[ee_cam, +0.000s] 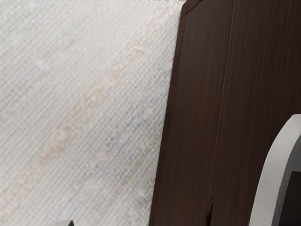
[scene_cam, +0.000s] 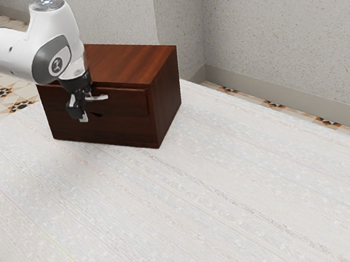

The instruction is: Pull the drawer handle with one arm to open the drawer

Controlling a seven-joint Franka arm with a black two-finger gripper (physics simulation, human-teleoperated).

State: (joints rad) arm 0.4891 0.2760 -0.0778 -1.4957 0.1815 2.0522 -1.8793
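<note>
Cabinet (scene_cam: 138, 62) of dark reddish wood stands on the pale, streaked tabletop (scene_cam: 231, 195) towards the exterior view's left, close to the tabletop's far edge, with patterned floor tiles (scene_cam: 0, 93) and a speckled wall (scene_cam: 289, 36) behind it. The drawer (scene_cam: 124, 102) sits in the cabinet's front face and looks level with it; no gap can be made out. Its silver handle (scene_cam: 99, 97) juts from the front near the middle. The white arm (scene_cam: 18, 54) comes in from the exterior view's left and bends down in front of the cabinet, so that the black jaws hang right at the handle, just below it. Whether they are wide, narrow or closed on the handle cannot be told, since hand and handle overlap. From the wrist, the dark wood front (ee_cam: 193, 122) stands over the tabletop (ee_cam: 70, 103); a straight seam runs through the wood, and beyond it curves the grey handle (ee_cam: 275, 183), large and close to the hand
</note>
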